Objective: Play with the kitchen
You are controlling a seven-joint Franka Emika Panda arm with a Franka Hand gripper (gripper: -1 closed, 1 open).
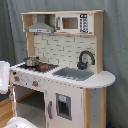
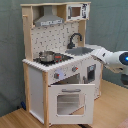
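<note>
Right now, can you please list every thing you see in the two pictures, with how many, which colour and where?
kitchen: one, white and light wood, in the middle of both exterior views, on a wooden floor.
oven door: one, white with a window, low on the front, hanging open in the second exterior view.
pot: one, silver, on the stovetop.
faucet: one, black, behind the sink.
sink: one, grey, set in the counter.
hood: one, grey, above the stovetop.
microwave: one, white, on the top shelf.
knobs: several, under the counter edge; colour unclear.
curtain: grey, behind everything.
robot arm: one, white, at the second exterior view's right, beside the counter.
</note>
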